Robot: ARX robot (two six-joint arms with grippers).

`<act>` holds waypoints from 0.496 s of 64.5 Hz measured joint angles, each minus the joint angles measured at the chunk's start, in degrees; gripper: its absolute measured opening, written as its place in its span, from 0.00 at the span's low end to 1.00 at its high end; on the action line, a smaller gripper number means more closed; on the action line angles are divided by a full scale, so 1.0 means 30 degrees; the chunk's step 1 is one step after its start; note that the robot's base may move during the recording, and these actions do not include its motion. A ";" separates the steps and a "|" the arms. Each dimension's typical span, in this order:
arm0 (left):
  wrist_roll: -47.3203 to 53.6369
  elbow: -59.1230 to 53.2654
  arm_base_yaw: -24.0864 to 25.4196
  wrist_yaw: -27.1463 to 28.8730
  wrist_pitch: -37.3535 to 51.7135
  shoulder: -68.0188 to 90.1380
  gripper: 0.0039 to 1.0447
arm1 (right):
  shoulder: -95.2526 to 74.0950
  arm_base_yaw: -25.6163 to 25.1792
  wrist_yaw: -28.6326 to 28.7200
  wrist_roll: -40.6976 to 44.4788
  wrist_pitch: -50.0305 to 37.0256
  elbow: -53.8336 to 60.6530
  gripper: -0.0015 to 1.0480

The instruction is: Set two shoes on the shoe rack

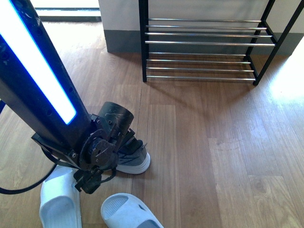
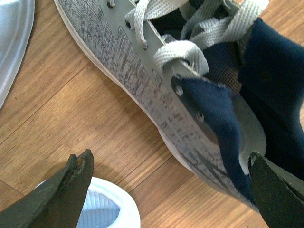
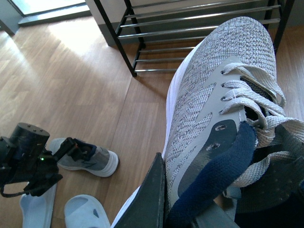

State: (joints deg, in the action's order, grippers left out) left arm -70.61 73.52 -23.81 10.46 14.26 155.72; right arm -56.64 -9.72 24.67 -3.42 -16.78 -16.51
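One grey knit shoe [image 1: 135,160] with a white sole lies on the wood floor at the lower left. My left gripper [image 1: 128,144] is at that shoe, open. In the left wrist view the left gripper [image 2: 173,190] straddles the shoe [image 2: 137,80]: one finger [image 2: 76,178] is over the floor beside the sole, the other [image 2: 275,190] by the navy collar. The other shoe [image 3: 213,90] is lifted off the floor, and my right gripper [image 3: 185,202] is shut on it at the collar, toe towards the shoe rack [image 3: 190,28]. The shoe rack [image 1: 204,42] stands at the back, its chrome rods bare.
Two white slippers [image 1: 59,204] [image 1: 128,213] lie just in front of the floor shoe, close to my left gripper. A grey wall base [image 1: 121,42] runs behind the rack. Bare wood floor [image 1: 213,133] stretches between the shoes and the rack.
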 joint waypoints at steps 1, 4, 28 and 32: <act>0.0007 0.0138 0.0051 0.0000 -0.0058 0.0051 0.91 | 0.0000 0.0000 0.0000 0.0000 0.0000 0.0000 0.01; 0.0066 0.0845 0.0335 0.0000 -0.0357 0.0401 0.91 | 0.0000 0.0000 0.0000 0.0000 0.0000 0.0000 0.01; 0.1326 0.6397 0.1683 -0.0510 -0.3373 0.3534 0.52 | 0.0000 0.0000 0.0000 0.0000 -0.0007 0.0000 0.01; 0.1486 0.6921 0.1778 -0.0539 -0.3665 0.3854 0.43 | 0.0000 0.0000 0.0000 0.0000 0.0000 0.0000 0.01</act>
State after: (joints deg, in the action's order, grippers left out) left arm -66.15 94.28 -18.48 8.84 3.27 167.28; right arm -56.64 -9.72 24.67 -3.42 -16.78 -16.51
